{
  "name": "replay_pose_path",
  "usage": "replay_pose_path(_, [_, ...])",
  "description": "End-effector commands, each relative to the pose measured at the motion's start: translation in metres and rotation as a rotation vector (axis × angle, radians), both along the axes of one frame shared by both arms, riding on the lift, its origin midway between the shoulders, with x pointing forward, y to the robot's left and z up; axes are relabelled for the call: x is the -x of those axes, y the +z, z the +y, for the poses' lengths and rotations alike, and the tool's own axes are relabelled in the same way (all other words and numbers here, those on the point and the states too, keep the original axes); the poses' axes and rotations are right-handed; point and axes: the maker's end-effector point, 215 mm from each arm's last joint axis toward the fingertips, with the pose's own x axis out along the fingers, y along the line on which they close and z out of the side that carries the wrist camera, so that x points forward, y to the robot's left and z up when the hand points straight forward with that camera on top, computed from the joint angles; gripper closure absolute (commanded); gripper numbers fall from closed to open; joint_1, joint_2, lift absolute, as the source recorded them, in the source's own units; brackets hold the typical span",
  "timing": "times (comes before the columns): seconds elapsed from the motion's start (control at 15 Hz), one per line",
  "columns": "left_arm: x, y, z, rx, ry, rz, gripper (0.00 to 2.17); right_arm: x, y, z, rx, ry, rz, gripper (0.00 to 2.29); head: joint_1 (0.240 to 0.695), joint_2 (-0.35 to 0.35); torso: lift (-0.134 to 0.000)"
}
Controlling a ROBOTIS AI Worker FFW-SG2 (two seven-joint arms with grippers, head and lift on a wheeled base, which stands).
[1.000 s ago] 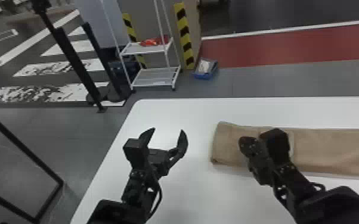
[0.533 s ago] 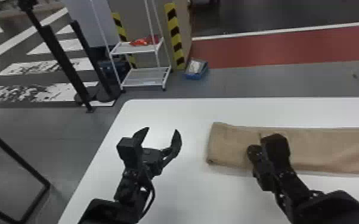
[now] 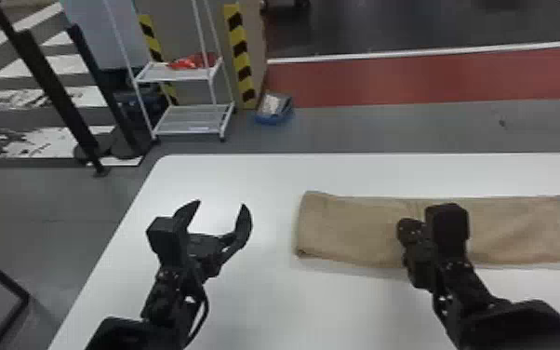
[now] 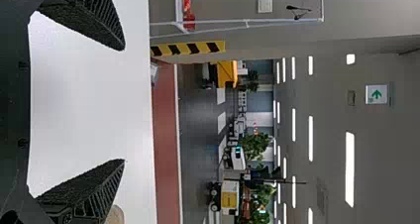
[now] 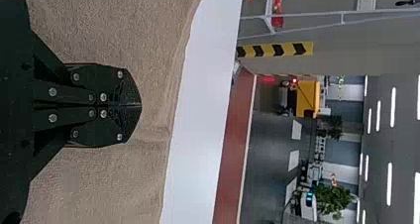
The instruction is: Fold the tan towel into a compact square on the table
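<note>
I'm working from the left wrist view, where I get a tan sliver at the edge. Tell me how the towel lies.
Observer: In the head view, the towel is a long, flat strip on the table, to the right of the left gripper.
Operator: Now report the other arm.
Observer: The right gripper is over the strip's middle stretch, with cloth to either side of it.
Operator: Give me its jaws.
Observer: In the right wrist view they are together. I can't tell whether any cloth is pinched between them.
</note>
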Motion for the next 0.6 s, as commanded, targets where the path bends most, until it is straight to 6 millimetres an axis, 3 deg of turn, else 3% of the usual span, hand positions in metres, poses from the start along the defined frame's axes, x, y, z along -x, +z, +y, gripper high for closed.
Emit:
replay_pose_path(0.0, [0.0, 0.0, -0.001, 0.0, -0.001, 0.0, 0.07, -0.003, 0.02, -0.026, -0.047, -0.055, -0.046, 1.95, 0.695, 0.158, -0.11])
replay_pose_path(0.13, [-0.001, 0.001, -0.001, 0.0, -0.001, -0.003, 0.07, 0.003, 0.034, -0.05, -0.106, -0.082, -0.068, 1.88, 0.695, 0.132, -0.11])
replay_pose_path(0.27, [-0.001, 0.001, 0.0, 0.0, 0.0, -0.002, 0.07, 0.007, 0.045, -0.069, -0.137, -0.083, -0.078, 1.0, 0.695, 0.111, -0.109])
replay_pose_path(0.33, [0.0, 0.0, 0.0, -0.001, -0.001, 0.0, 0.07, 0.009, 0.046, -0.07, -0.155, -0.055, -0.068, 0.49, 0.695, 0.102, -0.109])
replay_pose_path(0.4, [-0.001, 0.0, -0.004, 0.0, -0.007, 0.0, 0.07, 0.011, 0.042, -0.066, -0.174, -0.036, -0.051, 0.2, 0.695, 0.095, -0.109])
replay_pose_path(0.53, [-0.001, -0.001, -0.008, 0.001, -0.012, 0.001, 0.07, 0.01, 0.037, -0.057, -0.191, -0.017, -0.038, 0.2, 0.695, 0.089, -0.109])
